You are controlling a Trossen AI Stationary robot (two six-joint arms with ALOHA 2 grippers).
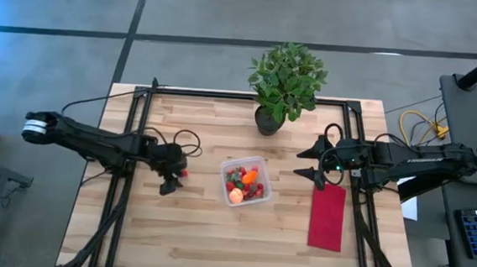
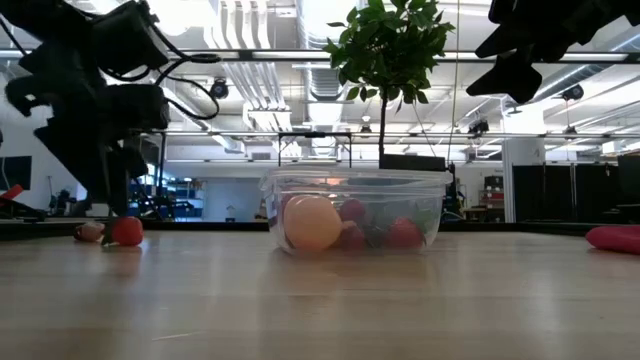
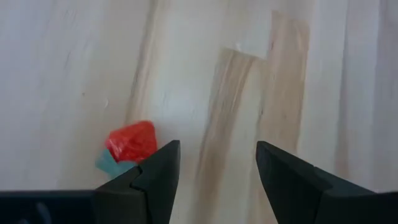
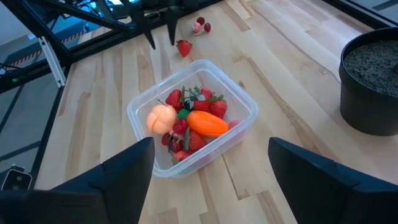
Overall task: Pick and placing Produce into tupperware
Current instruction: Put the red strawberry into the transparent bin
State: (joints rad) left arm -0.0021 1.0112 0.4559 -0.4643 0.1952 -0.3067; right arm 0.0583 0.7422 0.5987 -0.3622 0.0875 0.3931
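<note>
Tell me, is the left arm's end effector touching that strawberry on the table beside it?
Apart. In the left wrist view the open left end effector has only bare wood between its fingers, and the strawberry lies outside one finger and below it.

Open-plan lab (exposed ceiling ducts (image 2: pixel 250 40), monitors)

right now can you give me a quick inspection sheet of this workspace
surface: wooden table, dry.
job's things: tupperware holds carrot, peach-orange fruit and strawberries; loose strawberry on the wood beside it.
clutter: red cloth, potted plant.
grippers: left gripper open, low beside the loose strawberry; right gripper open, empty, raised beyond the tupperware.
cables: black loops by both arms, yellow coil off the table.
surroundings: grey floor; no people seen.
</note>
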